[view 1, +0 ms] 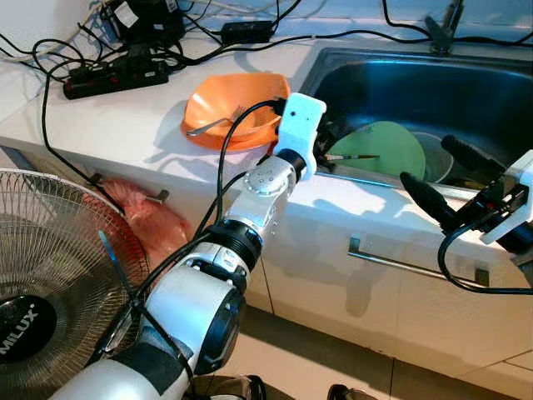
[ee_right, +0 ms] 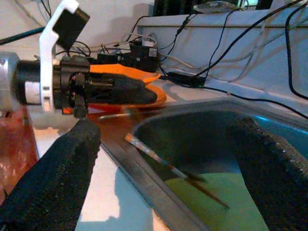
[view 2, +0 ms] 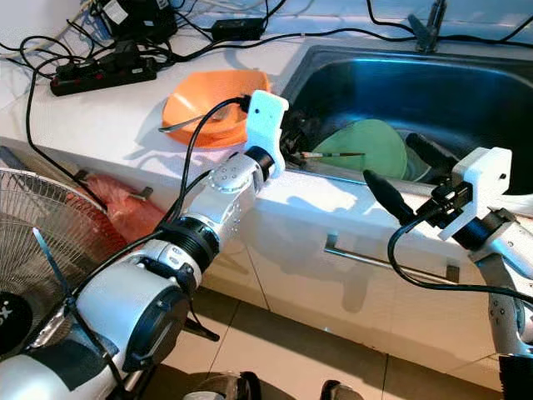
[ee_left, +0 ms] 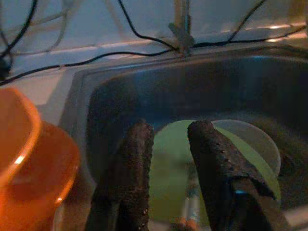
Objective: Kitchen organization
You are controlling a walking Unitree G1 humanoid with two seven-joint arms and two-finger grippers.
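A steel sink (view 1: 400,75) holds a green plate (view 1: 385,146) with a pale dish (view 1: 433,154) behind it. A thin utensil (view 1: 350,157) leans from the sink's front rim onto the plate, as the right wrist view shows (ee_right: 178,171). My left gripper (ee_left: 171,127) hovers at the sink's left front corner, just above the utensil's near end, its fingers (view 2: 296,133) apart and not closed on it. My right gripper (view 1: 425,158) stands open at the sink's front edge, to the right of the plate. On the counter left of the sink sits an orange bowl (view 1: 237,108) with a metal spoon (view 1: 212,125) in it.
A power strip (view 1: 117,79) and tangled cables lie at the counter's back left. The tap (view 1: 441,25) stands behind the sink. Below the counter are a cabinet handle (view 1: 408,262), a red bag (view 1: 141,217) and a floor fan (view 1: 50,283) at my left.
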